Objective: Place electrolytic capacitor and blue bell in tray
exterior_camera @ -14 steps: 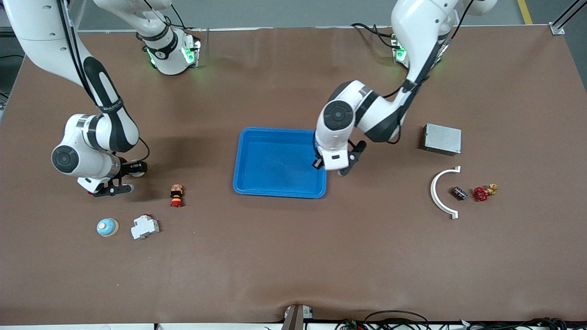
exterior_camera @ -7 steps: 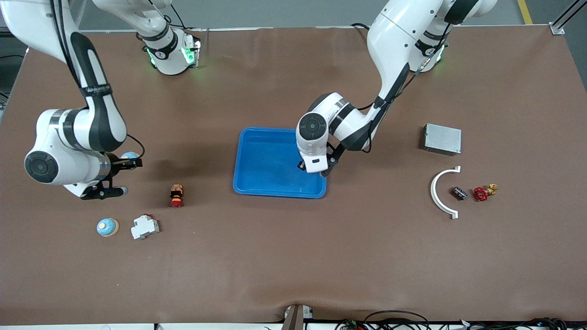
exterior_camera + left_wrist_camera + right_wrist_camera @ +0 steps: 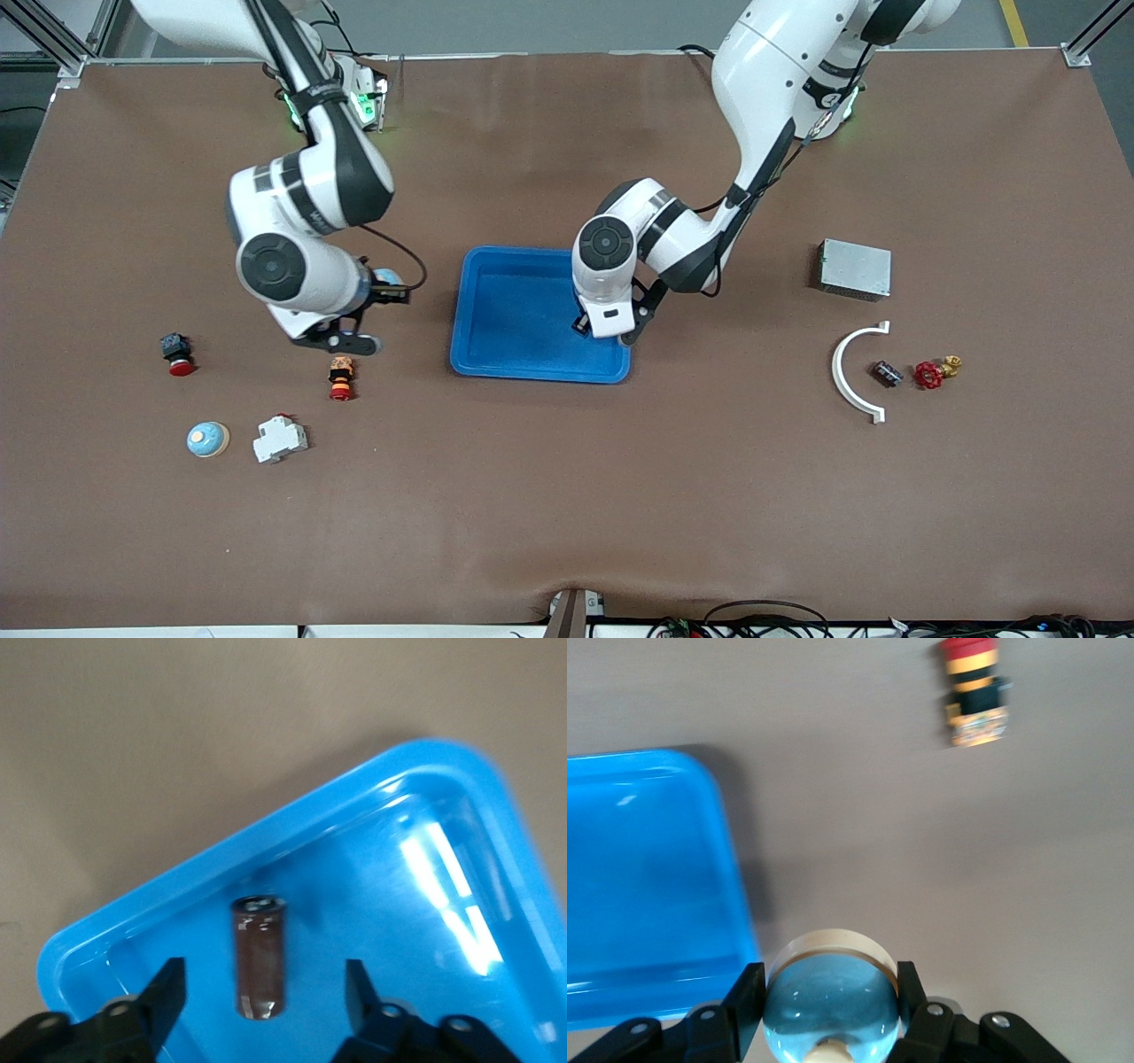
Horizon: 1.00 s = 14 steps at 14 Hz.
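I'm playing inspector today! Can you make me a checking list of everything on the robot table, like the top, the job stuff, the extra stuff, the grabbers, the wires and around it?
Surface: brown table cover, smooth at the edge nearest the front camera.
Job's things: capacitor lies in the blue tray; blue bell held in the air, not yet over the tray.
Clutter: grey box, white arc, red valve, second bell, white breaker, two push buttons.
Grippers: left gripper open over the capacitor; right gripper shut on the bell.
Cables: some at the table's near edge.
Surroundings: grey floor.
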Each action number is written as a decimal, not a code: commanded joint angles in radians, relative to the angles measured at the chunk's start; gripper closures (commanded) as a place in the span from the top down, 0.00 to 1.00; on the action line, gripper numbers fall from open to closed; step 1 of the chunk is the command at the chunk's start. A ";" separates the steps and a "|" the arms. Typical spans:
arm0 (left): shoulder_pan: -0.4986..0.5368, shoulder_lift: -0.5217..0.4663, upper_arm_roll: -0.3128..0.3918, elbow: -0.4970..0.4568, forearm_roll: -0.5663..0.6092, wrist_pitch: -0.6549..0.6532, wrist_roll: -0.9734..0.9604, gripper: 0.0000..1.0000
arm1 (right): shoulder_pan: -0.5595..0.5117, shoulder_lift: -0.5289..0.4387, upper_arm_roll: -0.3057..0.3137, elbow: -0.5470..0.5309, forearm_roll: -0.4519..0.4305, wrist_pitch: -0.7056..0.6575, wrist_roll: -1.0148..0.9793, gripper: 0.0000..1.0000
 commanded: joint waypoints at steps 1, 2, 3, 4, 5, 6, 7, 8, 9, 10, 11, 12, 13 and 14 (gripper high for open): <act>0.044 -0.085 0.010 -0.015 0.041 -0.063 -0.013 1.00 | 0.070 0.008 -0.015 0.009 0.058 0.070 0.103 0.10; 0.064 -0.109 0.010 -0.017 0.053 -0.090 -0.006 1.00 | 0.110 0.030 -0.015 0.009 0.068 0.118 0.152 0.10; 0.084 -0.131 0.010 -0.018 0.070 -0.118 -0.001 1.00 | 0.145 0.053 -0.015 0.009 0.068 0.165 0.196 0.10; 0.100 -0.151 0.008 -0.020 0.090 -0.150 0.004 1.00 | 0.176 0.082 -0.015 0.009 0.068 0.204 0.233 0.10; 0.119 -0.172 0.008 -0.020 0.101 -0.185 0.026 1.00 | 0.199 0.111 -0.015 0.009 0.068 0.236 0.253 0.10; 0.140 -0.192 0.008 -0.021 0.101 -0.222 0.071 1.00 | 0.220 0.137 -0.015 0.007 0.068 0.262 0.264 0.10; 0.168 -0.209 0.008 -0.023 0.102 -0.264 0.101 1.00 | 0.237 0.160 -0.015 0.006 0.068 0.279 0.276 0.10; 0.191 -0.223 0.010 -0.030 0.118 -0.294 0.128 1.00 | 0.248 0.177 -0.015 0.006 0.068 0.284 0.276 0.10; 0.220 -0.235 0.008 -0.041 0.136 -0.313 0.155 1.00 | 0.251 0.191 -0.015 0.006 0.068 0.285 0.276 0.10; 0.251 -0.247 0.008 -0.061 0.153 -0.328 0.196 1.00 | 0.251 0.203 -0.015 0.006 0.068 0.290 0.275 0.11; 0.287 -0.266 0.008 -0.091 0.165 -0.333 0.250 1.00 | 0.251 0.217 -0.015 0.006 0.066 0.296 0.273 0.11; 0.332 -0.280 0.008 -0.114 0.168 -0.333 0.313 1.00 | 0.253 0.229 -0.015 0.006 0.066 0.302 0.273 0.11; 0.387 -0.290 0.008 -0.136 0.168 -0.333 0.382 1.00 | 0.262 0.240 -0.015 0.006 0.066 0.313 0.273 0.11; 0.435 -0.294 0.008 -0.148 0.170 -0.333 0.442 1.00 | 0.274 0.248 -0.015 0.006 0.066 0.319 0.275 0.12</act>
